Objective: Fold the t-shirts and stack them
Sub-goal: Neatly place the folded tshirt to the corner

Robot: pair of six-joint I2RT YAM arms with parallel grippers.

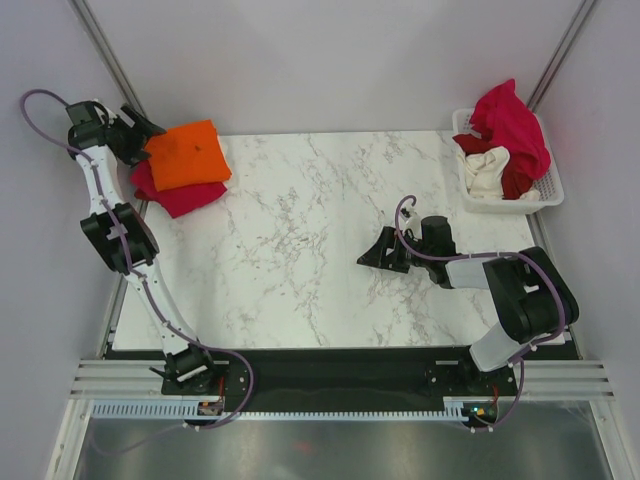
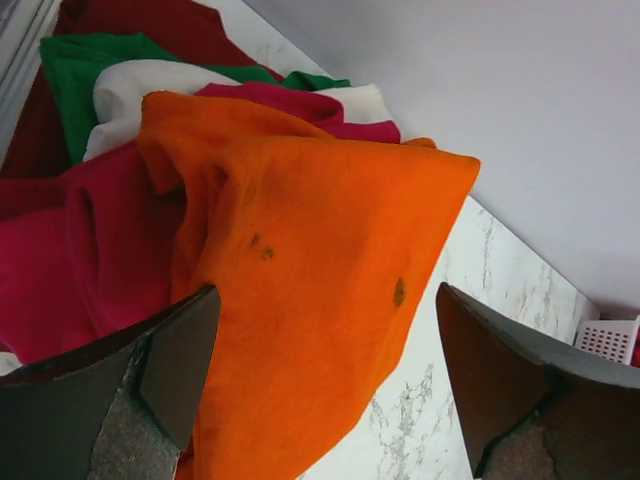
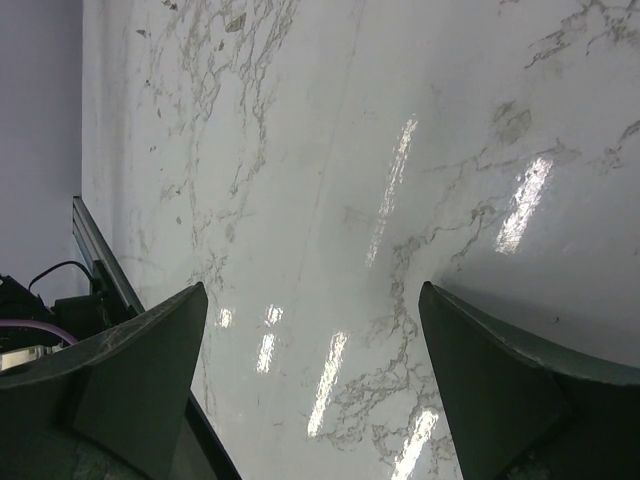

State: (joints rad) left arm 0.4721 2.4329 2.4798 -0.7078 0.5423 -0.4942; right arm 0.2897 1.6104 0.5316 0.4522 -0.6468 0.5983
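Two arms stand at the table. In the top view a folded stack at the upper left shows two pieces: an orange t-shirt lying on a crimson-pink t-shirt. At the upper right a white basket holds three more: a crimson heap, a cream shirt and a dark red shirt.

The left gripper sits at the stack's left edge, jaws spread. Its wrist view shows the orange t-shirt filling the gap between the fingers, whether touching is unclear. That view alone reveals green cloth, white cloth and dark red cloth under the stack.

The right gripper hangs mid-right, well apart from every shirt, jaws spread over bare marble.
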